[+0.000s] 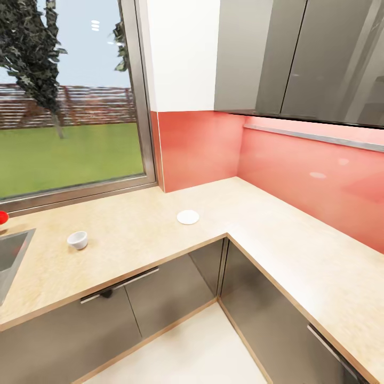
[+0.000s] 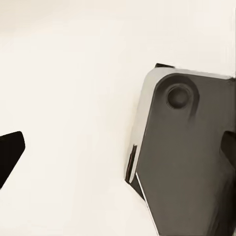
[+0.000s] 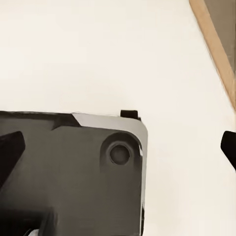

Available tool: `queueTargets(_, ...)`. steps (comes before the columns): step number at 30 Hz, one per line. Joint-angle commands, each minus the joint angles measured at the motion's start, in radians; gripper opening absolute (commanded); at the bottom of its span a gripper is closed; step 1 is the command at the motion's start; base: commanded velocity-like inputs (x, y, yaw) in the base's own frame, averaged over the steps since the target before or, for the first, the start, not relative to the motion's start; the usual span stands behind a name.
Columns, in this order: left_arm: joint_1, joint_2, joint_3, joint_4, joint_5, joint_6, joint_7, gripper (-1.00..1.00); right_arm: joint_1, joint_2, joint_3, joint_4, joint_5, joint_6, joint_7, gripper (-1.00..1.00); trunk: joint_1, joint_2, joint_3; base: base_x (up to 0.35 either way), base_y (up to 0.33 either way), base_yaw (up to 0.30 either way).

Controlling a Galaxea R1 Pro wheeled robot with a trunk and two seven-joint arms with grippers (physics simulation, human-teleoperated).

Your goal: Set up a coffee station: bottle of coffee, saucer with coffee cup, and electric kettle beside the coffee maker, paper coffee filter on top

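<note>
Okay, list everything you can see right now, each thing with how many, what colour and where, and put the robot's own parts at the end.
kitchen countertop: one, light wood-grain, L-shaped, running under the window and along the red wall.
saucer: one, white, flat on the countertop near the inner corner.
coffee cup: one, white, on the countertop between sink and saucer, apart from the saucer.
sink: one, grey, set in the countertop at the left edge.
red object: one, partly cut off at the left edge beside the sink; cannot tell what it is.
backsplash: glossy red, behind the countertop.
window: one, grass and tree outside.
upper cabinets: grey, above the backsplash.
lower cabinets: grey, with handles.
floor: pale.
robot base: dark, seen over the floor in both wrist views.
</note>
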Motion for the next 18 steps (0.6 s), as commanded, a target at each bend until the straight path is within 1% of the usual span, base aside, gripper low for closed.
queueTargets(1,-0.016,0.0,0.0,-0.036,0.008,-0.002,-0.004,1.0,-0.001,0.004,-0.006,-0.046,0.004,-0.003,0.006,1.0,0.001,-0.002,-0.002,0.0,0.0,0.0)
queueTargets(5,-0.057,-0.002,0.002,-0.166,0.009,-0.004,-0.012,1.0,-0.001,0.021,-0.006,-0.192,0.002,-0.008,0.006,1.0,0.001,-0.002,-0.002,0.0,0.0,0.0)
queueTargets(6,-0.065,-0.005,0.002,-0.206,0.009,-0.004,-0.013,1.0,-0.001,0.025,-0.006,-0.234,0.001,-0.012,0.006,1.0,0.001,-0.002,-0.002,0.0,0.0,0.0)
queueTargets(7,-0.068,-0.006,0.002,-0.227,0.009,-0.004,-0.013,1.0,-0.001,0.028,-0.006,-0.256,0.001,-0.015,0.006,1.0,0.001,-0.002,-0.002,0.0,0.0,0.0)
queueTargets(8,-0.075,-0.009,0.002,-0.27,0.01,-0.004,-0.015,1.0,-0.001,0.035,-0.006,-0.296,0.0,-0.021,0.006,1.0,0.001,-0.002,-0.002,0.0,0.0,0.0)
queueTargets(9,-0.09,-0.014,0.003,-0.36,0.011,-0.003,-0.016,1.0,-0.001,0.058,-0.006,-0.368,-0.001,-0.039,0.006,1.0,0.001,-0.002,-0.002,0.0,0.0,0.0)
queueTargets(10,-0.098,-0.015,0.002,-0.426,0.013,-0.003,-0.016,1.0,-0.001,0.076,-0.006,-0.41,-0.001,-0.058,0.006,1.0,0.001,-0.002,-0.002,0.0,0.0,0.0)
queueTargets(11,-0.103,-0.017,0.002,-0.556,0.016,-0.002,-0.026,1.0,-0.001,0.105,-0.006,-0.484,-0.003,-0.121,0.006,1.0,0.001,-0.002,-0.002,0.0,0.0,0.0)
queueTargets(12,-0.104,-0.017,0.002,-0.594,0.018,0.0,-0.035,1.0,-0.001,0.114,-0.006,-0.512,-0.003,-0.142,0.006,1.0,0.001,-0.002,-0.002,0.0,0.0,0.0)
queueTargets(13,-0.105,-0.017,0.001,-0.645,0.021,0.002,-0.052,1.0,-0.001,0.13,-0.006,-0.553,-0.004,-0.166,0.006,1.0,0.001,-0.002,-0.002,0.0,0.0,0.0)
queueTargets(14,-0.106,-0.017,0.001,-0.678,0.023,0.004,-0.063,1.0,-0.001,0.141,-0.006,-0.579,-0.004,-0.175,0.006,1.0,0.001,-0.002,-0.002,0.0,0.0,0.0)
queueTargets(15,-0.116,-0.017,0.001,-0.791,0.038,0.011,-0.079,1.0,-0.001,0.178,-0.006,-0.659,-0.004,-0.187,0.006,1.0,0.001,-0.002,-0.002,0.0,0.0,0.0)
queueTargets(16,-0.122,-0.017,0.001,-0.853,0.051,0.013,-0.082,1.0,-0.002,0.192,-0.006,-0.693,-0.004,-0.19,0.006,1.0,0.001,-0.002,-0.002,0.0,0.0,0.0)
queueTargets(18,-0.141,-0.019,0.001,-0.929,0.078,0.016,-0.084,1.0,-0.008,0.212,-0.006,-0.737,-0.005,-0.192,0.006,1.0,0.001,-0.002,-0.002,0.0,0.0,0.0)
